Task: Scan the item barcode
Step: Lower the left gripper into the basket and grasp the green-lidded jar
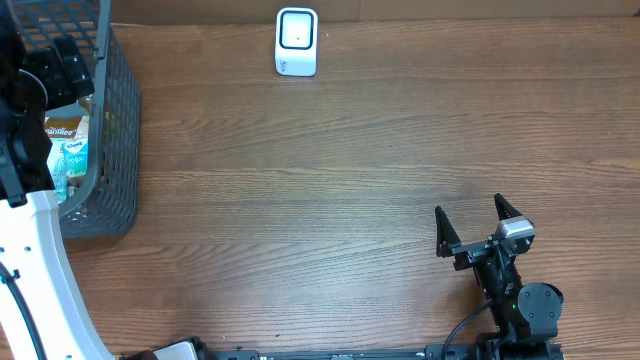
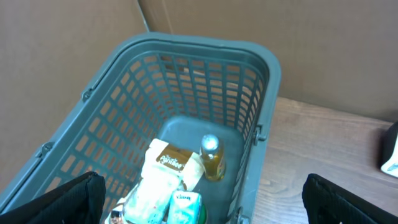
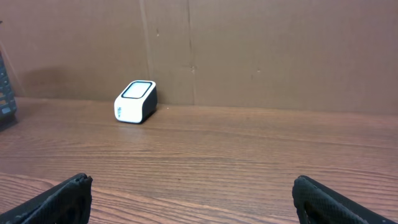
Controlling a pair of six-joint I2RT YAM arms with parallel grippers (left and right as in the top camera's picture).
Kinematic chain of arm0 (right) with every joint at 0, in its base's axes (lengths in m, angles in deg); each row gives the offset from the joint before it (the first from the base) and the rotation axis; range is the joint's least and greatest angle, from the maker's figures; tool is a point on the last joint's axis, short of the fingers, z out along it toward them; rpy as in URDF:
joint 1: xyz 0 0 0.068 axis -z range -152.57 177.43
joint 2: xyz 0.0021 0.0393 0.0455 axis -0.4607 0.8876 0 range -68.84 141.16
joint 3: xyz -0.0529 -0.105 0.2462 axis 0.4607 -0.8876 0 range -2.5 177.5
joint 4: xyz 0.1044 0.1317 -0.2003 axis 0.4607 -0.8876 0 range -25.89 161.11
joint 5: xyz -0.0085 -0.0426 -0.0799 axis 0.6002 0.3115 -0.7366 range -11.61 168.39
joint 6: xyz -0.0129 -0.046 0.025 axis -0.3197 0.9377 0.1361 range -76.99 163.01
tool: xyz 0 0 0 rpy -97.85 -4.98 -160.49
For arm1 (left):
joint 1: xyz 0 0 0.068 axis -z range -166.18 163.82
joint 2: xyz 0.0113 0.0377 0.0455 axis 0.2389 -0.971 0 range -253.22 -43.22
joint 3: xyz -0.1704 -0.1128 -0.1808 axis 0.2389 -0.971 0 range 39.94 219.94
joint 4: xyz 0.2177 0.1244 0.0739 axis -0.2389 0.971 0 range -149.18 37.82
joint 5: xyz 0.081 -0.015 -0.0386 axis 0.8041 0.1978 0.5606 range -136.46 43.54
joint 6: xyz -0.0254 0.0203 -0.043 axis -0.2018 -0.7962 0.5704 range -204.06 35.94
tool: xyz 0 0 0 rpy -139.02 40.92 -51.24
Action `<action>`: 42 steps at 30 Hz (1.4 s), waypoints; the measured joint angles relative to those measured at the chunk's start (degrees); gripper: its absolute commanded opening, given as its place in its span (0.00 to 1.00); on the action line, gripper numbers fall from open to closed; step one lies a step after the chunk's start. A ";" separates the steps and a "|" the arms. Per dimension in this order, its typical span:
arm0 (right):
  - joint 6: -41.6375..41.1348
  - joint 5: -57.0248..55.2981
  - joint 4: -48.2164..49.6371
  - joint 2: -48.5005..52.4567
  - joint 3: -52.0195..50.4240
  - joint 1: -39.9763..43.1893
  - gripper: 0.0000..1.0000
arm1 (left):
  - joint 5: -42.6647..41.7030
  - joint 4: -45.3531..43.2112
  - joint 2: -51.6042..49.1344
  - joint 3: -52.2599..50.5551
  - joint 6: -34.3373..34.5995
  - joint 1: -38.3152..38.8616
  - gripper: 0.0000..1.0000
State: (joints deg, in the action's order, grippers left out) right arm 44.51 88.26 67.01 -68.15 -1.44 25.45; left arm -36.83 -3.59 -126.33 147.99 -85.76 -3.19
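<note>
A grey-green plastic basket (image 2: 199, 46) holds the items: a small bottle of amber liquid (image 2: 211, 158), a white and brown packet (image 2: 168, 165) and a teal tissue pack (image 2: 185, 208). My left gripper (image 2: 205, 202) hangs open above the basket's inside, holding nothing. In the overhead view the basket (image 1: 112, 130) is at the far left with the left arm over it. The white barcode scanner (image 1: 296, 42) stands at the table's back edge and also shows as the scanner (image 3: 135, 102). My right gripper (image 1: 470, 210) rests open and empty near the front right, well short of the scanner.
A brown cardboard wall (image 3: 249, 50) runs behind the table. The wooden tabletop (image 1: 320, 200) stretches between basket and right arm. The basket's corner (image 3: 5, 87) shows at the left edge of the right wrist view.
</note>
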 measured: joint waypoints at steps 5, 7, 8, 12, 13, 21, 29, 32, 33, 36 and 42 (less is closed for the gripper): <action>0.00 0.00 0.04 0.00 0.00 0.00 1.00 | 0.44 1.20 -1.62 0.00 0.00 -0.02 1.00; 0.02 0.00 0.04 0.00 0.00 0.00 1.00 | 0.46 2.12 -2.67 0.00 0.00 -0.42 1.00; 0.02 0.00 0.04 0.00 0.00 0.00 1.00 | 0.39 2.38 -3.21 0.00 0.00 -0.68 1.00; 0.02 0.00 0.00 0.00 0.00 0.00 1.00 | -1.11 2.71 -5.07 0.00 0.00 -2.45 0.99; 0.02 0.00 0.02 0.00 0.00 0.00 1.00 | -1.51 2.67 -5.20 0.00 0.00 -2.73 1.00; 0.04 0.00 0.02 0.00 0.00 0.00 1.00 | -6.19 1.81 -5.46 0.00 0.00 -6.67 1.00; 0.02 0.00 0.04 0.00 0.00 0.00 1.00 | -6.69 1.86 -8.15 0.00 -0.02 -9.16 1.00; 0.02 0.02 -0.02 0.00 0.00 0.00 1.00 | -6.91 1.79 -9.94 0.00 -0.39 -9.33 1.00; 0.02 0.00 0.02 0.00 0.00 0.00 1.00 | -7.04 1.79 -10.58 0.00 -0.55 -9.49 0.99; 0.02 0.02 0.02 0.00 0.00 0.00 1.00 | -7.65 1.75 -12.13 0.00 -1.42 -10.03 1.00; 0.04 0.02 0.02 0.00 0.00 0.00 1.00 | -11.34 1.77 -15.52 0.00 -3.10 -12.35 1.00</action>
State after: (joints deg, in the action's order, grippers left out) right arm 44.55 88.28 67.03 -68.15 -1.44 25.45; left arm -48.18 -1.82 -141.85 147.99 -88.86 -15.54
